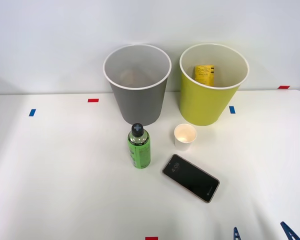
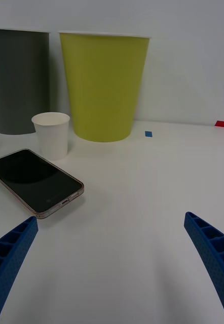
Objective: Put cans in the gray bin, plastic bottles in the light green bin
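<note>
Pincer (image 1: 262, 232) of my right arm is spread wide and holds nothing, low over the near edge of the tabletop (image 1: 65, 175), so I judge this the approach step, before any pick. Taking the phone (image 1: 191, 178) as landmark and going left to right: the plastic bottle (image 1: 139, 146) stands upright just left of it with the gray bin (image 1: 138, 95) behind, the paper cup (image 1: 184, 136) just beyond it, the light green bin (image 1: 210, 95) farther back, and my pincer right of it. Next I must reach left past the phone and close around the bottle's body.
</note>
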Controlling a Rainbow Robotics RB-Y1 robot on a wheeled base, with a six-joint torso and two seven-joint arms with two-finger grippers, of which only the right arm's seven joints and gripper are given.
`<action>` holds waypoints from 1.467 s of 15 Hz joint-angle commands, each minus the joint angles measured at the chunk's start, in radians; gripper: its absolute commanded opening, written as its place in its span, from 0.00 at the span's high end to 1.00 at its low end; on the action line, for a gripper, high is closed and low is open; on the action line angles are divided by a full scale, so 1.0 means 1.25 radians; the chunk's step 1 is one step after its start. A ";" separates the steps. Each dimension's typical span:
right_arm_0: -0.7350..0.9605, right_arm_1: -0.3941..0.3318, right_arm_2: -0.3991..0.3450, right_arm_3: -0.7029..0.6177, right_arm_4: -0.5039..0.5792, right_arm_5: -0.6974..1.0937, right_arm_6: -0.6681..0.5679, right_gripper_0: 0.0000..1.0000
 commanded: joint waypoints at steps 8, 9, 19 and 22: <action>0.000 0.000 0.000 0.000 0.000 0.000 0.000 0.00; 0.000 0.000 0.000 0.000 0.000 0.000 0.000 0.00; 0.000 0.000 0.000 0.000 0.000 0.000 0.000 0.00; 0.000 0.000 0.000 0.000 0.000 0.000 0.000 0.00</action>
